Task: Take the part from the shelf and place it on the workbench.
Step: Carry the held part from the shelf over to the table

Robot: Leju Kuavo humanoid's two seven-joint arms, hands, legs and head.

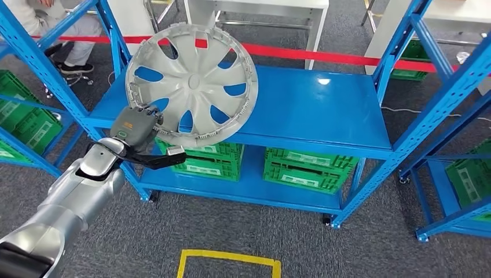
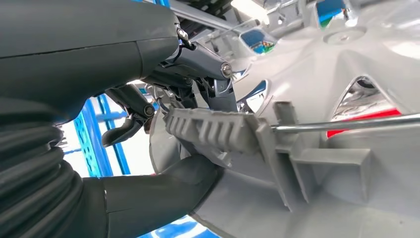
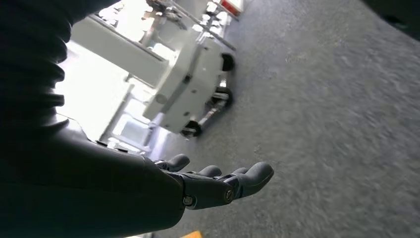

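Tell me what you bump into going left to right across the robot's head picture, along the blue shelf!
Green crate beside the rack → left hand → hubcap → bare blue shelf top → green crate on the far right.

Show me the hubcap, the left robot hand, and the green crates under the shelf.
hubcap (image 1: pixel 200 81): head view, centre hub.
left robot hand (image 1: pixel 136 124): head view, back of hand.
green crates (image 1: pixel 307 168): head view, front wall.

One high view, two wrist close-ups.
Head camera looks forward and down at the shelf (image 1: pixel 324 110); left wrist camera, very near, shares its wheel cover (image 1: pixel 191 87); right wrist camera faces floor (image 3: pixel 322 124).
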